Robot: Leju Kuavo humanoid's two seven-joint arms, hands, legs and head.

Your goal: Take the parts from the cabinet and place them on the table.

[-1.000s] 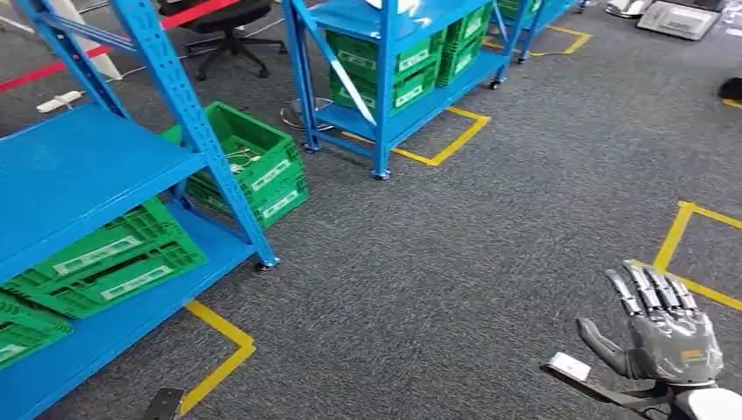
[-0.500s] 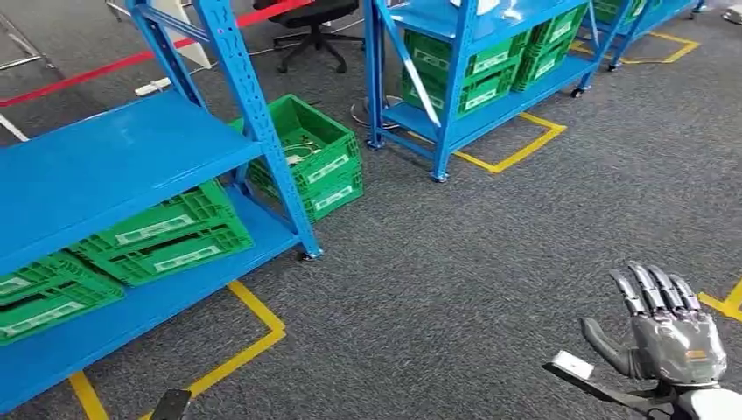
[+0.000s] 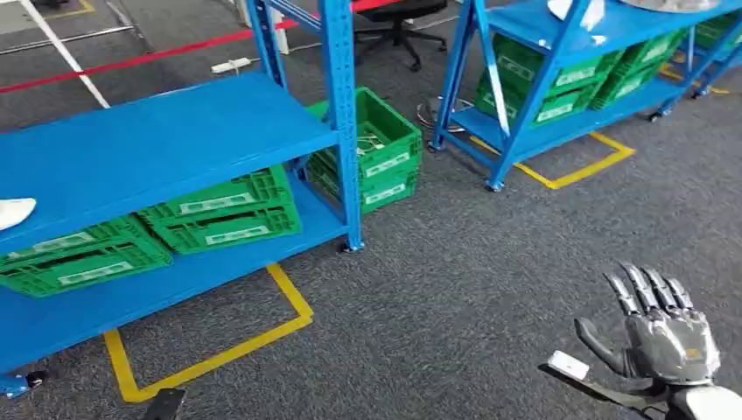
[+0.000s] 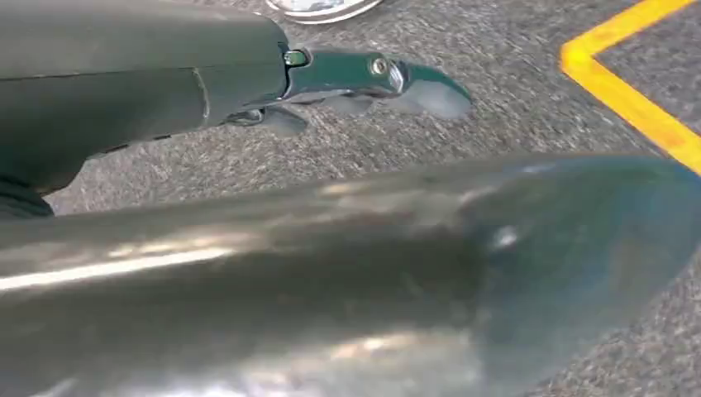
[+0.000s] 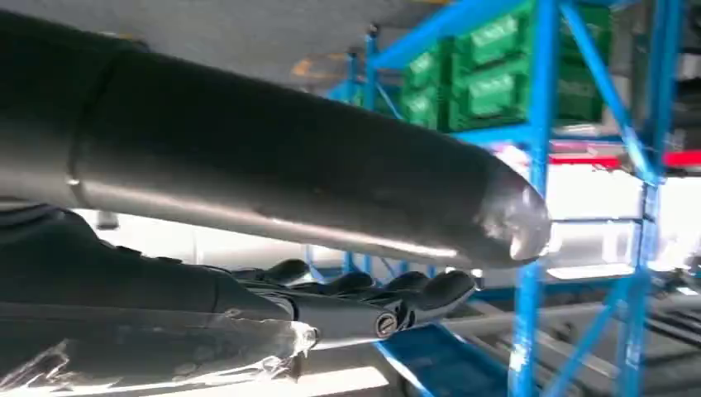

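A blue shelf cabinet (image 3: 157,149) stands at the left of the head view. One white part (image 3: 13,212) lies on its middle shelf at the far left edge. My right hand (image 3: 665,337) is raised at the lower right, well away from the cabinet, fingers spread and holding nothing. In the right wrist view its fingers (image 5: 397,298) stretch out straight under the thick thumb. The left wrist view has my left hand (image 4: 347,165) over the carpet, a dark finger (image 4: 372,74) extended and nothing in its grasp.
Green crates (image 3: 219,214) sit on the cabinet's lower shelf, and another green crate (image 3: 372,149) stands on the floor beside its post. A second blue rack (image 3: 569,52) with crates is at the back right. Yellow tape (image 3: 210,350) marks the grey carpet.
The camera has turned left, so the whole scene has slid rightward; the near cabinet now takes up more of the picture and the white part has come into sight. My right hand keeps its pose.
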